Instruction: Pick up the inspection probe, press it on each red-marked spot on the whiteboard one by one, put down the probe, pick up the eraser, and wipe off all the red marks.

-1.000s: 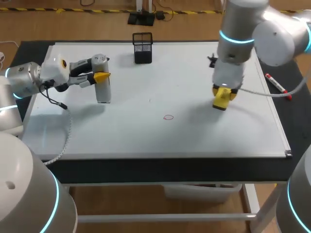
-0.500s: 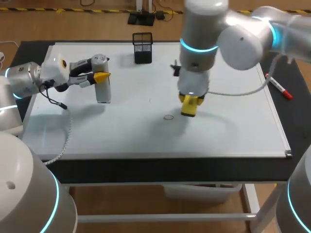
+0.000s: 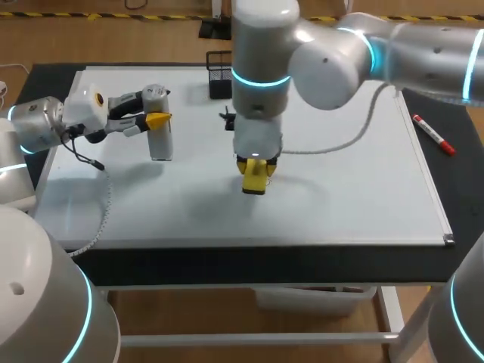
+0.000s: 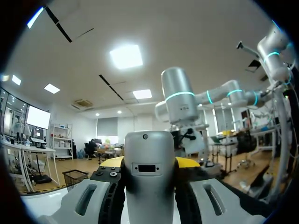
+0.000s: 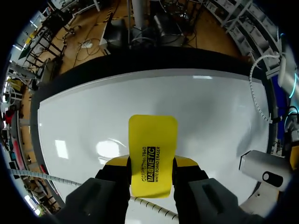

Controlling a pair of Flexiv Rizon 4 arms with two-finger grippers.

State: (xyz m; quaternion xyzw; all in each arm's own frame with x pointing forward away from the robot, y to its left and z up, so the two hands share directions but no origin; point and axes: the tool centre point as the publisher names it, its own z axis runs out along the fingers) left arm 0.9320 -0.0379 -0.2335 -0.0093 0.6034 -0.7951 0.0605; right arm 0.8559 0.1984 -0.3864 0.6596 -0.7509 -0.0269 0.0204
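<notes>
Eraser (image 3: 254,186) clamped in right gripper (image 3: 255,171), mid whiteboard (image 3: 363,204), clear of edges; left gripper (image 3: 157,119) grips probe (image 3: 160,144).

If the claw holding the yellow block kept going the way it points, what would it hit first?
The right gripper, shut on the eraser, points down, so the eraser would meet the whiteboard first. Whether it already touches is unclear.

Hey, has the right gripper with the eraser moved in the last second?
Yes. The right gripper, shut on the eraser, has swept leftward across the whiteboard, away from the red marker beside its right edge.
</notes>
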